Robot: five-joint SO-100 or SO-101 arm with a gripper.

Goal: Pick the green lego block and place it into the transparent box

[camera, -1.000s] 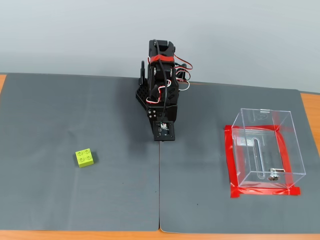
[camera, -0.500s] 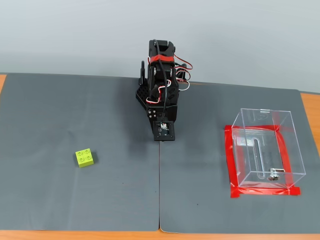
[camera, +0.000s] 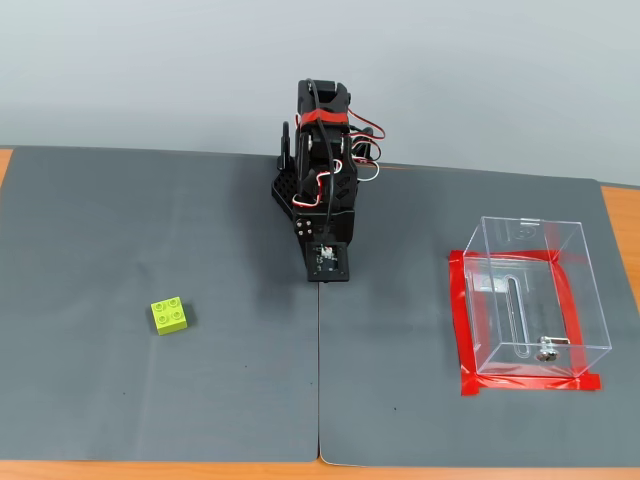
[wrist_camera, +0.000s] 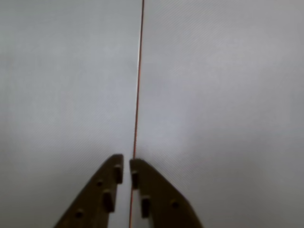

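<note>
The green lego block (camera: 170, 315), a small lime brick with four studs, lies on the grey mat at the left in the fixed view, well away from the arm. The transparent box (camera: 535, 300) stands at the right on red tape, with a small metal piece inside. The arm is folded at the back centre, and my gripper (camera: 327, 262) points down over the seam between the mats. In the wrist view my gripper (wrist_camera: 126, 164) has its two dark jaws almost together with nothing between them. Block and box are out of the wrist view.
Two grey mats (camera: 120, 240) meet at a seam (camera: 319, 370) running forward from the arm; it shows as a thin line (wrist_camera: 137, 80) in the wrist view. An orange table edge (camera: 620, 210) shows at the right and front.
</note>
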